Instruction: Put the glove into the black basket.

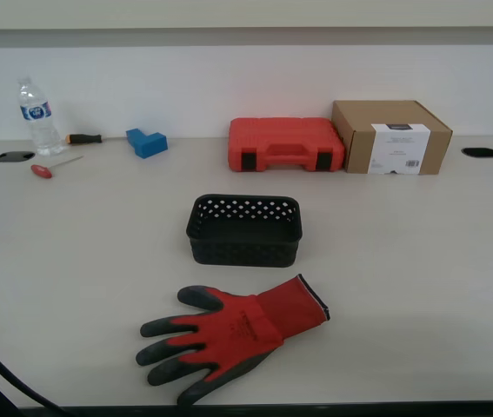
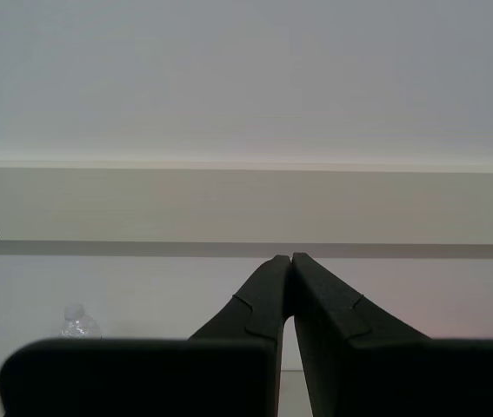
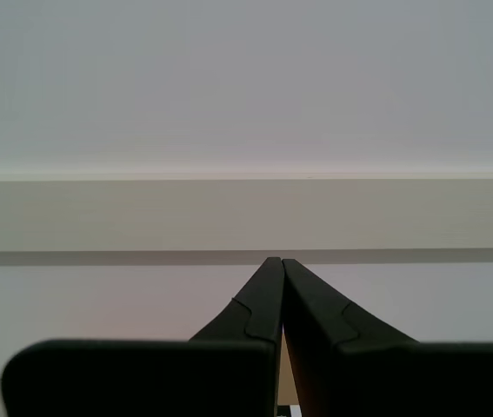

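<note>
both sets of fingers (image 2: pixel 290 258) (image 3: pixel 276 261) clenched w/ nothing held, glove (image 1: pixel 229 334) near black basket (image 1: pixel 244 228), arms unseen in exterior view

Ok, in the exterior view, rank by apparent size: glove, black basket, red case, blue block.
1. glove, largest, though nearest the camera
2. black basket and red case, about alike; the case sits farther back
3. blue block, smallest

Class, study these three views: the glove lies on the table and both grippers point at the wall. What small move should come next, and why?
Probably lower one arm toward the glove and open its jaws. My first gripper and my second gripper are both shut, empty and facing the wall. The glove lies flat on the table, just in front of the empty black basket.
</note>
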